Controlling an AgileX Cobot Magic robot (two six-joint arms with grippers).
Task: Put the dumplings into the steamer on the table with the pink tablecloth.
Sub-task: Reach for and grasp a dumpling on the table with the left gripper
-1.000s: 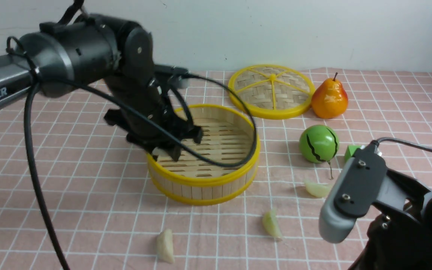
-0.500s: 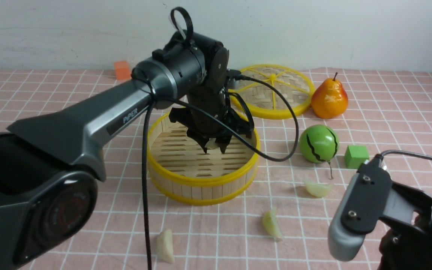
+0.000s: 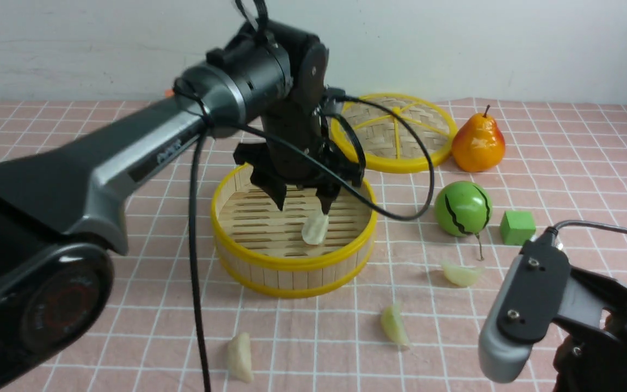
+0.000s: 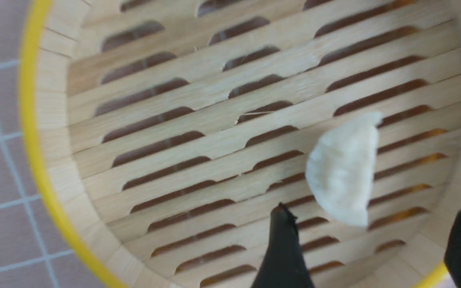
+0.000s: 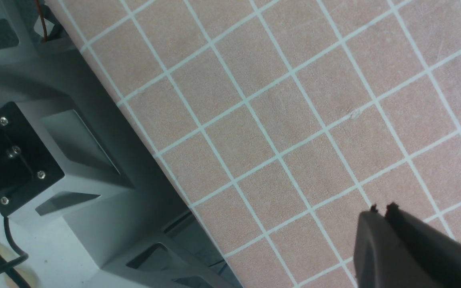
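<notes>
Here the left end effector [image 3: 302, 206] hangs spread open over the steamer [image 3: 292, 261], gripping nothing. One cream-white dumpling [image 3: 314, 228] sits on the slatted floor directly beneath it, close under one fingertip [image 4: 282, 224]. Well clear of that end effector, outside the steamer on the pink-clothed bench [image 3: 74, 261], lie a second cream dumpling [image 3: 240, 356], a greenish dumpling [image 3: 395, 325] and a paler dumpling [image 3: 461, 274]. The right end effector [image 5: 380, 210] is closed on nothing, over the cloth.
</notes>
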